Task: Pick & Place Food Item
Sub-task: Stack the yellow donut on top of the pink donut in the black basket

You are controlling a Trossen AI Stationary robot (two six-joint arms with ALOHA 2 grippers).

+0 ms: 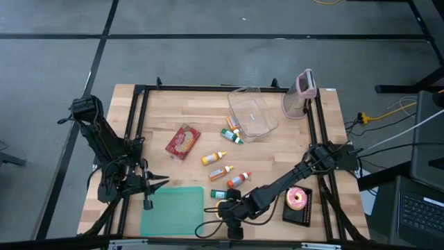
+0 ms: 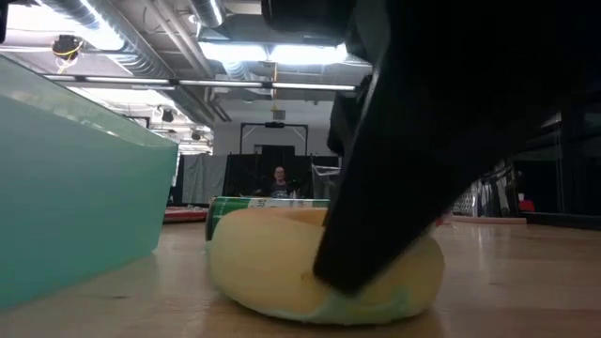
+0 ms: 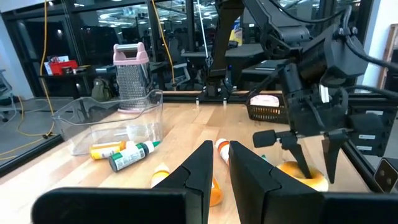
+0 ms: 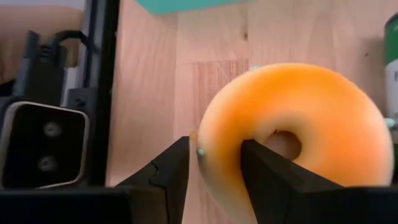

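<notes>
An orange-yellow donut (image 4: 298,118) lies flat on the wooden table near its front edge, also visible in the low view (image 2: 272,268) and the left wrist view (image 3: 308,177). My right gripper (image 4: 214,165) slants down over it, open. One finger (image 4: 165,171) stands outside the ring and the other (image 4: 273,180) at the hole's edge. From above, the gripper (image 1: 223,208) hides most of the donut. My left gripper (image 1: 158,182) waits at the front left, level, its fingers (image 3: 205,165) almost together and holding nothing. My right gripper straddles the near part of the donut's ring (image 4: 221,146) from above and slanting, one finger outside the rim and one by the hole. I cannot tell whether the fingers touch it. The donut rests flat on the table.
A teal board (image 1: 173,208) lies just left of the donut. A pink donut sits in a black basket (image 1: 298,201) to the right. Small sauce bottles (image 1: 222,156), a red packet (image 1: 182,141), a clear tub (image 1: 253,114) and a pink grater (image 1: 305,87) lie farther back.
</notes>
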